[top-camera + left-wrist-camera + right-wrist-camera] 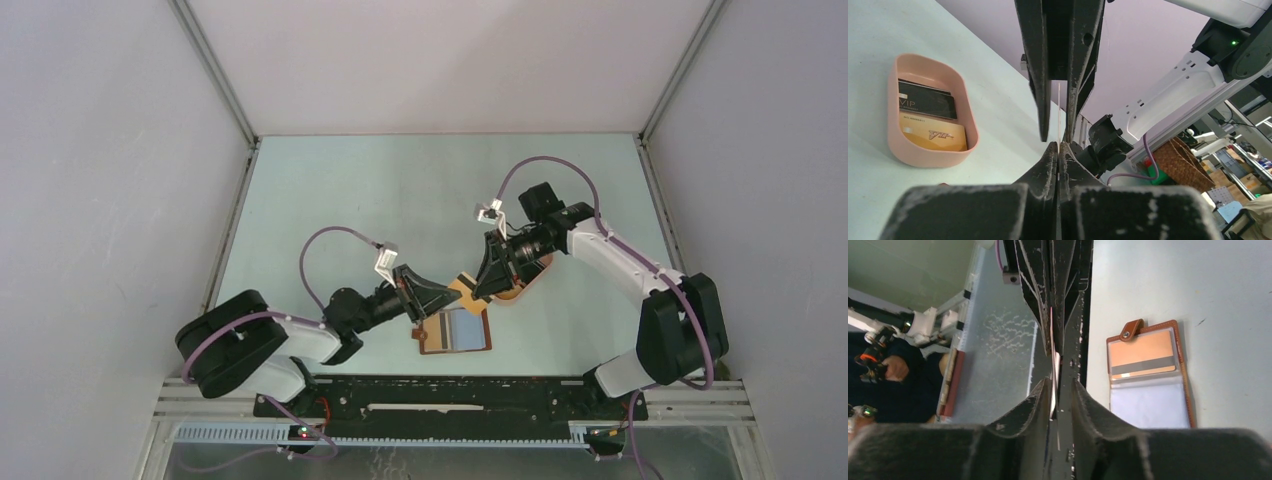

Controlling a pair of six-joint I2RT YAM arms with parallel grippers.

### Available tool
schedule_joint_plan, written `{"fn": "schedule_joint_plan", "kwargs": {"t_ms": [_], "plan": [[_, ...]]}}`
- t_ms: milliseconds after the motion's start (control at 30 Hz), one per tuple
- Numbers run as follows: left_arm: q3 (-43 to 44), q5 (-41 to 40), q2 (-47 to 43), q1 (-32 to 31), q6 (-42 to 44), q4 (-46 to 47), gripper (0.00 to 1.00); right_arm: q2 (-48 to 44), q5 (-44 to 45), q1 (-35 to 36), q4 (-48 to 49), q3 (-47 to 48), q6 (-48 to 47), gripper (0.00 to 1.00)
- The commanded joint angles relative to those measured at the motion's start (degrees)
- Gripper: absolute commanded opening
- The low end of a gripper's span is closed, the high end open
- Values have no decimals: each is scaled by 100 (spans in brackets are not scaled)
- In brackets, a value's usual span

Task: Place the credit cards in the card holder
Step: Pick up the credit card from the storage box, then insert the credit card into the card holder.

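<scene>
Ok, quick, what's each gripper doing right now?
Left gripper: shut on the yellow-orange card.
Right gripper: open a little, with the same card's edge between its fingers.

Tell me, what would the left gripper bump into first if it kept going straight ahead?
The right gripper, most likely. The left gripper is shut on a yellow-orange card, and the right gripper sits directly ahead of it, straddling that same card.
</scene>
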Motion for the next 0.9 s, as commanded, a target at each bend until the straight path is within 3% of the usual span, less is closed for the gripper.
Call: {"fn": "schedule_joint_plan", "kwargs": {"t_ms": [0, 67, 133, 333, 467, 600, 867], "plan": [[126, 391, -37, 200, -155, 339, 0, -77, 226, 116, -260, 336, -364, 43], [-5, 547, -29, 309, -267, 340, 0, -159, 440, 132, -421, 394, -577, 59], [-169, 766, -18, 452, -427, 331, 0, -271, 782, 137, -583, 436, -808, 68], [-618, 1516, 45, 852, -877, 186, 0, -717, 1912, 74, -619, 319, -1243, 77], [-579, 1968, 232, 989, -1097, -466, 0, -719, 2308, 71, -494, 222, -1238, 75], [-518, 1932, -23, 1001, -760, -1592, 0, -439, 2389, 130, -540, 220, -1237, 68], [262, 1007, -1741, 1003, 797, -5966, 0, 163, 3165, 866, -379, 131, -1424, 40]]}}
